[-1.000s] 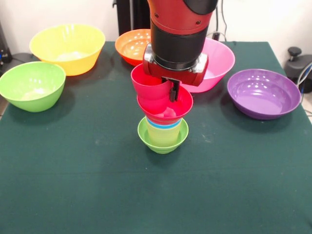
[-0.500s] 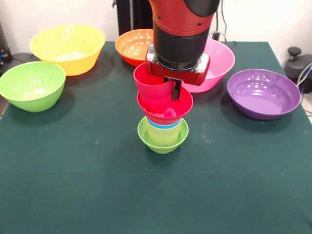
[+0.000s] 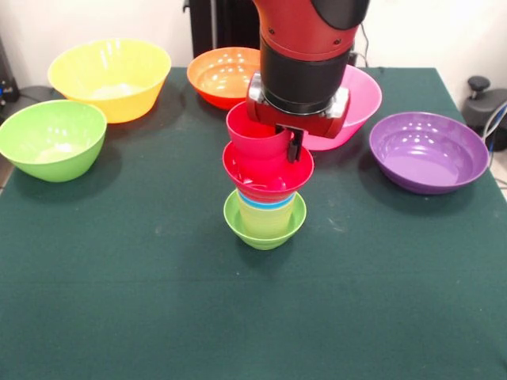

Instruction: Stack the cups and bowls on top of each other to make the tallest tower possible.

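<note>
The gripper (image 3: 295, 145) gripped the red cup's (image 3: 257, 134) right rim above the tower's (image 3: 265, 202) small red bowl (image 3: 268, 174).

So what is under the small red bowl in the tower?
Under the small glossy red plastic bowl, a blue rim and a pale yellow plastic cup show, standing in the small lime-green plastic bowl. The red bowl's base is hidden inside the cups.

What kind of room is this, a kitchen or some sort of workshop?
Most likely a robotics lab, not a kitchen. A red and black robot arm works over a table covered in green cloth, the bowls are empty plastic ones like the purple bowl, and cables hang nearby.
</note>
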